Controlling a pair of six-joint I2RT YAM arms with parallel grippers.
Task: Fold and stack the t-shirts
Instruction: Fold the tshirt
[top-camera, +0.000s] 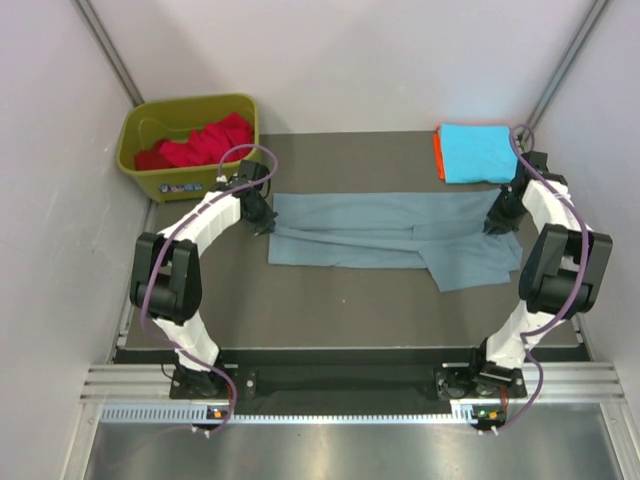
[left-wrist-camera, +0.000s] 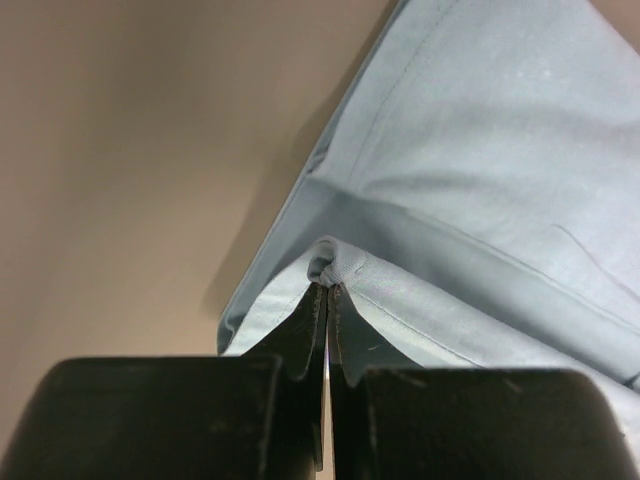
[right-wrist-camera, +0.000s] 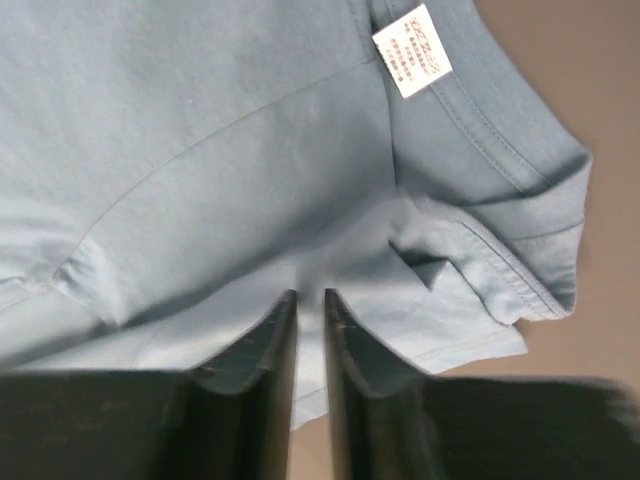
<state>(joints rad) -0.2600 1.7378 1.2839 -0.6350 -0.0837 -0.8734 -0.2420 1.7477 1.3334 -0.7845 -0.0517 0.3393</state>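
The grey-blue t-shirt lay across the middle of the bench. It was folded lengthwise into a long band running from side to side, with one flap jutting toward the near edge at its right end. The left jaws were at the band's left end, closed tight on a small pucker of the hem, as the left wrist view showed plainly. The right jaws were at the opposite end, by the collar and its white neck label. They stood a narrow slit apart with cloth showing through the gap, and I could not tell whether any of it was caught between them.

At the far right corner a folded cyan t-shirt sat on top of an orange t-shirt, the start of the stack. A red t-shirt lay crumpled in the green bin at the far left, apparently not yet folded.

The step in hand looked like the folding of the grey-blue shirt, with the lengthwise fold made and the crosswise fold to come. The next move would likely be to tidy the stray flap at the right, then carry one end over the other. That would call for gripping each end through all its layers and lifting both level, so the band did not slip open.
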